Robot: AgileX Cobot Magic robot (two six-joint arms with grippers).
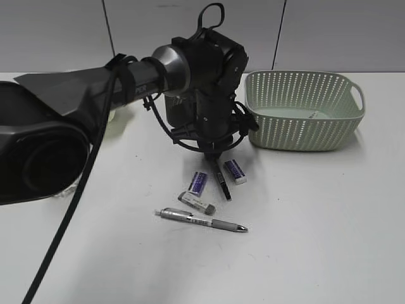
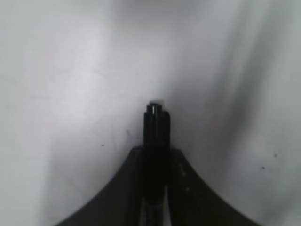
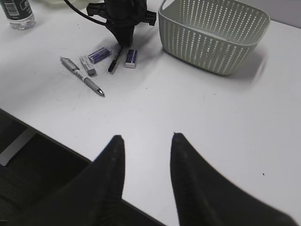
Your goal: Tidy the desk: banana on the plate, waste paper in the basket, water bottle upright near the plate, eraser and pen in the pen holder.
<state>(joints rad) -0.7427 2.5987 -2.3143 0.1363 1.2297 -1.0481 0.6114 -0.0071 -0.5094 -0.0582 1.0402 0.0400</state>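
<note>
Three small erasers and two pens lie mid-worktop: leftmost in the exterior view, a silver pen [image 1: 202,220] lies nearest the camera on the white worktop [image 1: 316,221], with a grey-sleeved eraser [image 1: 197,202] just behind it. Next comes a purple-sleeved eraser [image 1: 199,182], then a slim black pen [image 1: 223,183] whose upper end sits under the left tool [image 1: 214,154]. The left wrist view shows that tool's jaws pressed together on the black pen's barrel [image 2: 156,141]. Right of it lies a white eraser with a purple band [image 1: 235,171], and farther right stands the pale-green perforated basket [image 1: 304,130], well apart. The right tool [image 3: 146,141] hangs over bare worktop with its jaws apart, holding nothing. At far left of the right wrist view stands a clear bottle with a dark label [image 3: 18,12]. The black pen holder shows partly behind the left tool in the exterior view. The grip looks close to the pen's end, so I judge it could pivot or slip on lifting, perhaps nudging the neighbouring erasers
</note>
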